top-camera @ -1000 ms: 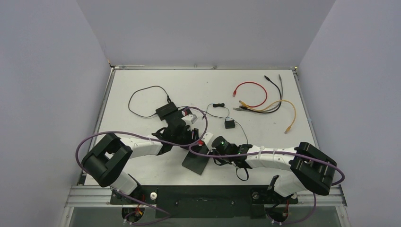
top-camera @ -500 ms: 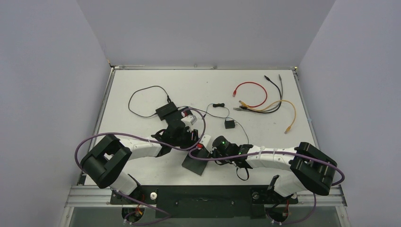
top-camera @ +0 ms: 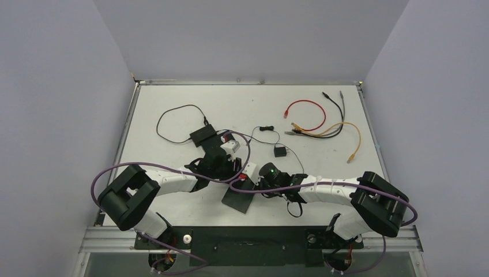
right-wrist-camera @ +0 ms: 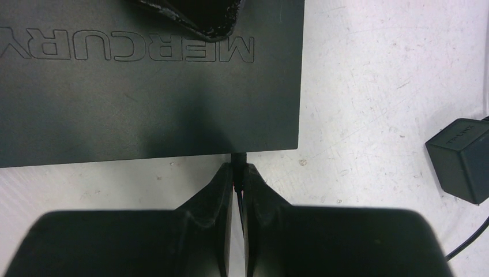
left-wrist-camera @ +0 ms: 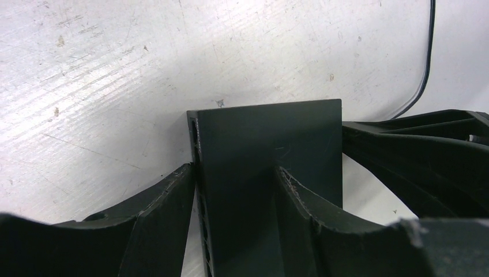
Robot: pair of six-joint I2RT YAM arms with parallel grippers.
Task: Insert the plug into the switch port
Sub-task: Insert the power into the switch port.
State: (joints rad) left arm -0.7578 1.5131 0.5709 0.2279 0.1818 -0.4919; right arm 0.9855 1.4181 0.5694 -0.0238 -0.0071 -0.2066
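Plug (right-wrist-camera: 238,157) at the switch (right-wrist-camera: 144,86) edge, pinched and lined up for the push.

I have the right gripper (right-wrist-camera: 238,175) clenched on the plug, a thin black stub poking out between the fingertips at lower centre of the right wrist view. Its tip meets the switch's near edge, but I cannot tell whether it is seated. Gripping so close to the tip should keep it stiff going in. The left gripper (left-wrist-camera: 230,222) grasps the switch from the far side, one finger on the side edge and the other bearing on the top face. I judge that stops the box sliding away under the push. The switch is a flat matte-black box with MERCURY embossed on top, low centre in the overhead view. A power adapter (right-wrist-camera: 461,158) lies apart at the right edge.
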